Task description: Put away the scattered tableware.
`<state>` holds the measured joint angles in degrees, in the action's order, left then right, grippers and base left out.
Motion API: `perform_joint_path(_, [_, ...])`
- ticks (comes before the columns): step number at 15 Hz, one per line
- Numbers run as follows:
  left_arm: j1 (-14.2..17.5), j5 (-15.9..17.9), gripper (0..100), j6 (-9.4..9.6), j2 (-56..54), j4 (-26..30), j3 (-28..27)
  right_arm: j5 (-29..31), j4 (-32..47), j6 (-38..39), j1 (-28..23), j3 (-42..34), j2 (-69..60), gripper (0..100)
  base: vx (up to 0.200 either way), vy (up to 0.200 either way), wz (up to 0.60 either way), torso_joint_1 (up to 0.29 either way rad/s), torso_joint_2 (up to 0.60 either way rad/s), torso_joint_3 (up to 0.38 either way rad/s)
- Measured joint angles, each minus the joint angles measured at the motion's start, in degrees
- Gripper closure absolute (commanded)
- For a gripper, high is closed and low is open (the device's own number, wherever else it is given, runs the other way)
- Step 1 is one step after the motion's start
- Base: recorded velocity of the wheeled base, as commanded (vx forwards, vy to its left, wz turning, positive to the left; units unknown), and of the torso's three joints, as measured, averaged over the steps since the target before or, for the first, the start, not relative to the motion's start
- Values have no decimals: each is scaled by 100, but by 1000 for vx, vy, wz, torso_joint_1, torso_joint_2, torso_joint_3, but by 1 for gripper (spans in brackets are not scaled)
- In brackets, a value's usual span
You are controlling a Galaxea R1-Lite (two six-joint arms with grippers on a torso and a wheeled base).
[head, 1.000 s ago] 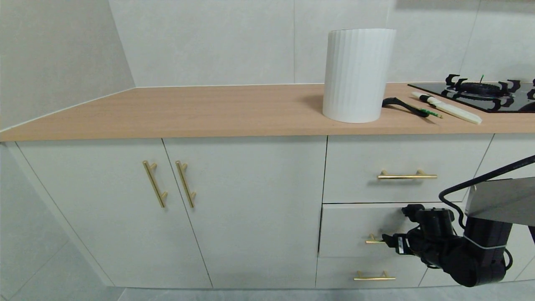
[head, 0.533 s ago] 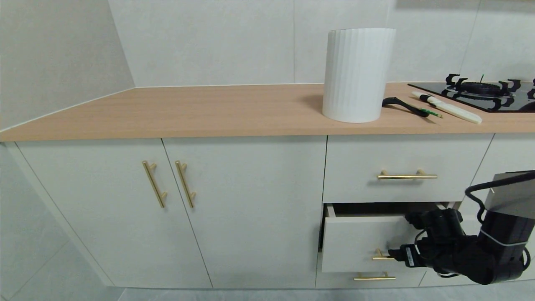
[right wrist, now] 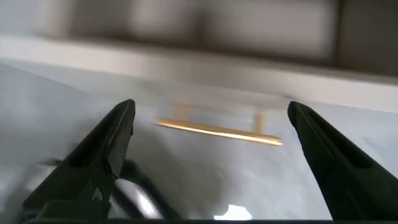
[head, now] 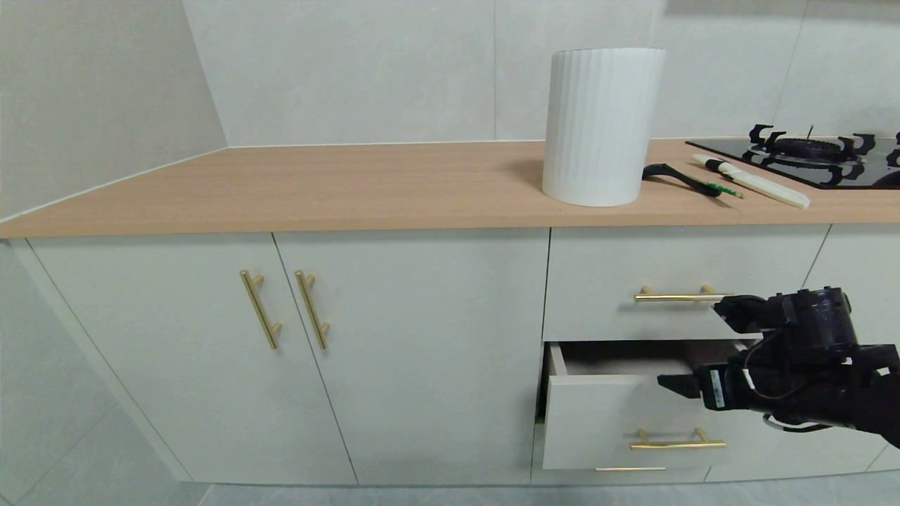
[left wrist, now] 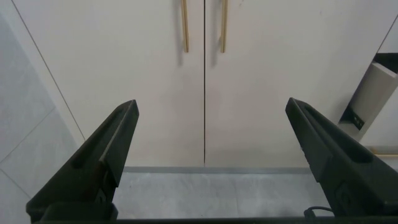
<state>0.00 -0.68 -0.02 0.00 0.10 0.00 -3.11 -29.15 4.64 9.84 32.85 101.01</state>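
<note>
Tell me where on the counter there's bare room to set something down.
Bare: the stretch of countertop from the corner wall to the white ribbed container. Crowded: the strip between that container and the stove, where a black-handled utensil and a white utensil lie.

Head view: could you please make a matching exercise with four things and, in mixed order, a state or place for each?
Things:
1. container
2. top drawer
3. middle drawer
4. right claw

States or places:
A. pulled partly out
B. fingers spread, in front of the drawers
C. shut
D. upright on the counter

Pairs: 1-D; 2-C; 3-A; 4-B
</note>
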Motion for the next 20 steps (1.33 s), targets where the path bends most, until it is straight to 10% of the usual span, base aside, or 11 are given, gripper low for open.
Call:
perform_joint_path(11, [0,2,0,2,0,0,0,984,-2176,74,83,-94,1425,0,0,0,0,0,0,0])
perform_joint_path(20, [0,2,0,2,0,0,0,953,-2167,35,110,-262,1665,0,0,0,0,0,0,0])
